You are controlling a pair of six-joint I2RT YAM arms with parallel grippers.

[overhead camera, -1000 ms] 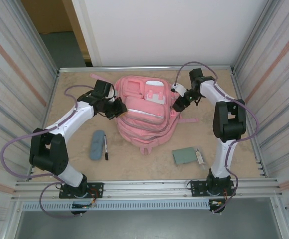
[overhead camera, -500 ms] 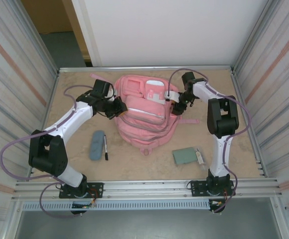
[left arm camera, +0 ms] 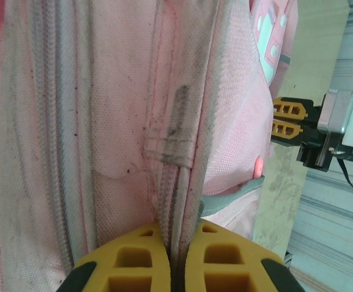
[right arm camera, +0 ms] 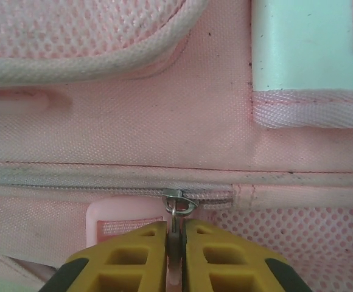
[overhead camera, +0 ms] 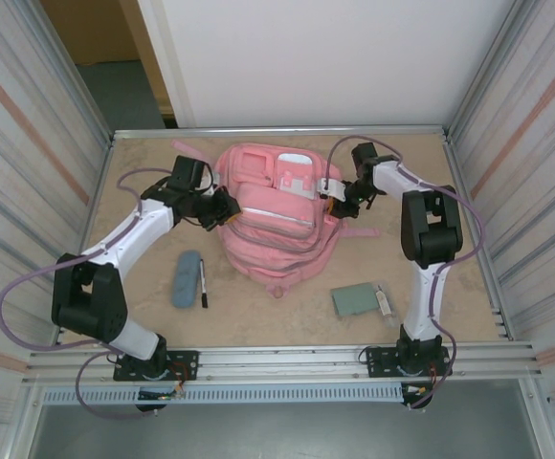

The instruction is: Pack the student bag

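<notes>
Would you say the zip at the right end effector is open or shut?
Shut: left of the slider the zip lies closed; the right end effector is closing on its pull.

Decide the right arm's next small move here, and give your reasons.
Probably draw the zipper pull along the closed zip to start opening the pocket. The right gripper is closing on that pull, which sits at one end of the zip, while the left gripper pinches a seam of the student bag on its opposite side, bracing it.
</notes>
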